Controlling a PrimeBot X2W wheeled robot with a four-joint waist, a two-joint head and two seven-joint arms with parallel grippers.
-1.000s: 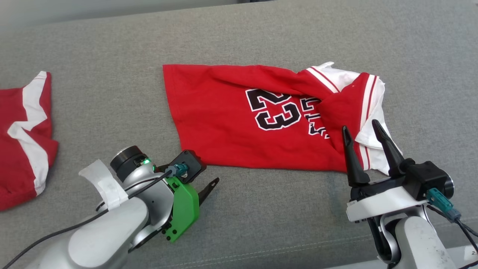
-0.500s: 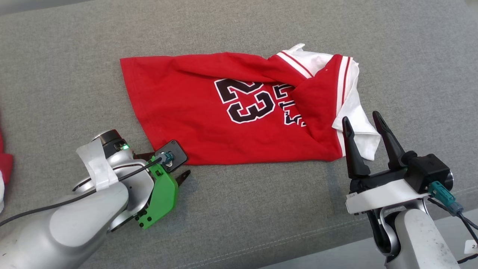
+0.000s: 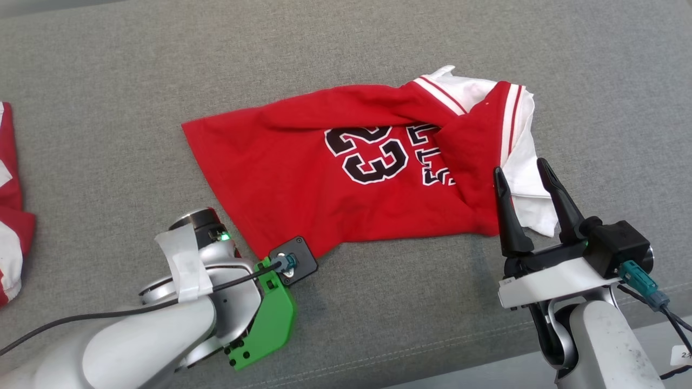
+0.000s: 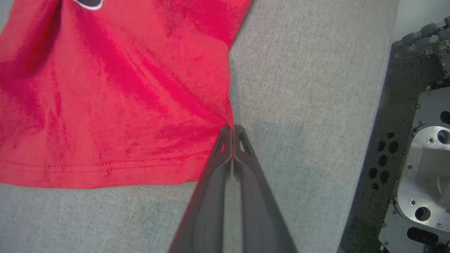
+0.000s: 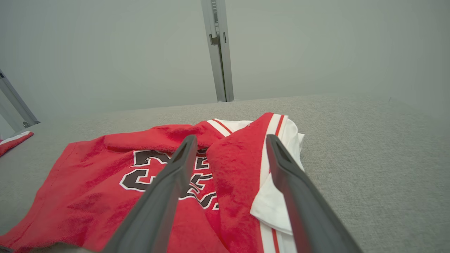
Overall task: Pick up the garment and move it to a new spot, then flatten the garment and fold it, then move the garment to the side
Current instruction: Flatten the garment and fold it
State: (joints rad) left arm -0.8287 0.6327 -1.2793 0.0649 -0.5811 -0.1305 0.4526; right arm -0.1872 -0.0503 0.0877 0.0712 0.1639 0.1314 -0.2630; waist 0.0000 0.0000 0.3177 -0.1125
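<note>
**Left arm.** Pale silver forearm enters the head view from the lower left and is bent down to the grey woven fabric surface (image 3: 378, 43). The wrist carries a bright green plastic bracket (image 3: 270, 319) and a strip of white tape (image 3: 184, 265).

**Left gripper** (image 4: 232, 128). The two dark fingers are pressed together with no gap at the tips. They are clamped on the side edge of the red jersey (image 3: 303, 178), made of soft cloth with white striped trim and a black number 23, close to its hemmed corner. Creases in the cloth run in toward the tips.

**Right arm.** Rises from the lower right of the head view, with the wrist level and the fingers pointing away from the robot.

**Right gripper** (image 3: 520, 167). The fingers are spread wide and hold nothing. Seen from above, the tips overlap the white sleeve end of the red jersey. Whether they touch it cannot be told.

**Red jersey, location.** It lies mid-surface, part crumpled, with its sleeve end folded over on the robot's right. Its near corner is at the left gripper.

**Obscured or cut off.**
- In the head view, a small black square plate (image 3: 294, 262) on the wrist covers the left fingers.
- The lettering beside the 23 is lost in a fold.
- A second red-and-white cloth (image 3: 13, 224) is cropped by the left edge, and what kind of cloth it is cannot be made out.
- Dark and silver machinery (image 4: 415, 140) shows past the surface's edge, only partly in frame.
</note>
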